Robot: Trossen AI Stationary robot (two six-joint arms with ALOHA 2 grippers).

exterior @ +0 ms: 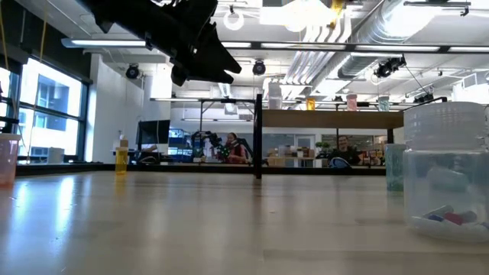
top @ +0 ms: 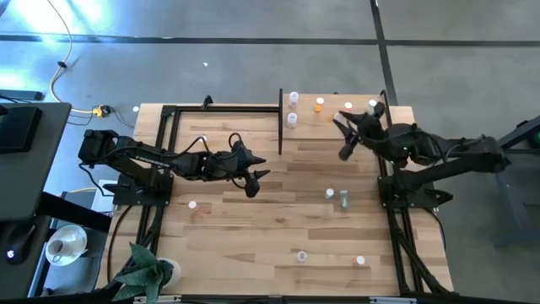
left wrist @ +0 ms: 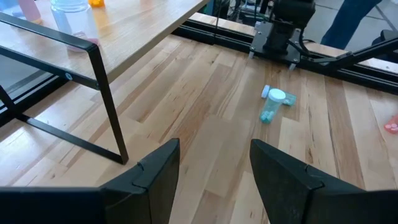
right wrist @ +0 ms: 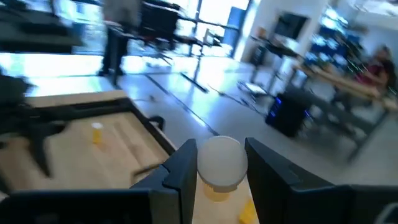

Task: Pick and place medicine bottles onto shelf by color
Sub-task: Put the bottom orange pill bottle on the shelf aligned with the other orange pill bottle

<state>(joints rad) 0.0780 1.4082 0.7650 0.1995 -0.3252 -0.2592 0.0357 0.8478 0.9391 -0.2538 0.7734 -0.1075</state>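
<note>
My right gripper is raised over the shelf's near edge, shut on an orange medicine bottle with a white cap. The pale-wood shelf at the far right carries clear-white bottles and an orange one. My left gripper hangs open above the table's middle left, nothing between its fingers. A green bottle lies on its side on the table ahead of it, beside a white-capped one. Other bottles stand near the front edge. My right gripper pinches the small orange bottle between its two fingers, which sit on either side of the white cap. The orange body shows just under the cap. The fingers lie about level, pointing toward the table's left, and the bottle is lifted clear of table and shelf.
Black metal posts edge the shelf, and a black frame borders the table's far left. A large-looking clear bottle stands close to the low camera. A plant and a cup sit off the front left corner.
</note>
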